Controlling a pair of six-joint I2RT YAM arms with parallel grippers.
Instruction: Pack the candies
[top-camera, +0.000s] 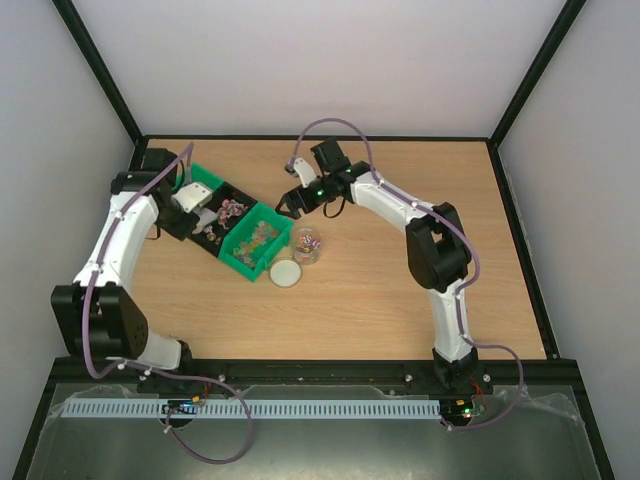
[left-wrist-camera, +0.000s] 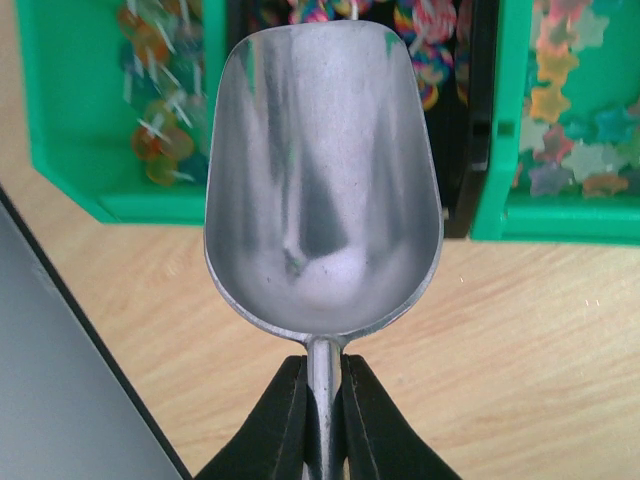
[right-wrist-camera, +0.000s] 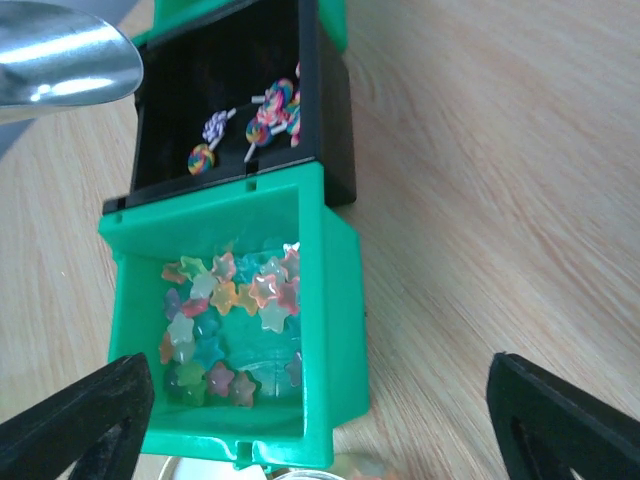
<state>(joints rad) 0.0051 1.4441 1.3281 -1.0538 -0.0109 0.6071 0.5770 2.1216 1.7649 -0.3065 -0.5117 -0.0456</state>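
Note:
The candies lie in a row of bins: star-shaped ones (right-wrist-camera: 225, 300) in a green bin (right-wrist-camera: 335, 330), small lollipops (right-wrist-camera: 262, 118) in a black bin (right-wrist-camera: 335, 150), and round translucent lollipops in the far green bin (left-wrist-camera: 60, 150). A clear jar (top-camera: 307, 245) with a few candies stands beside the near green bin (top-camera: 255, 240). My left gripper (left-wrist-camera: 323, 400) is shut on the handle of an empty metal scoop (left-wrist-camera: 323, 180), held over the table just short of the bins. My right gripper (right-wrist-camera: 315, 430) hangs open by the star bin's back right corner, holding nothing.
A round whitish lid (top-camera: 286, 273) lies flat on the wooden table (top-camera: 420, 300) next to the jar. The scoop's bowl (right-wrist-camera: 60, 60) shows at the top left of the right wrist view. Black frame rails edge the table on all sides.

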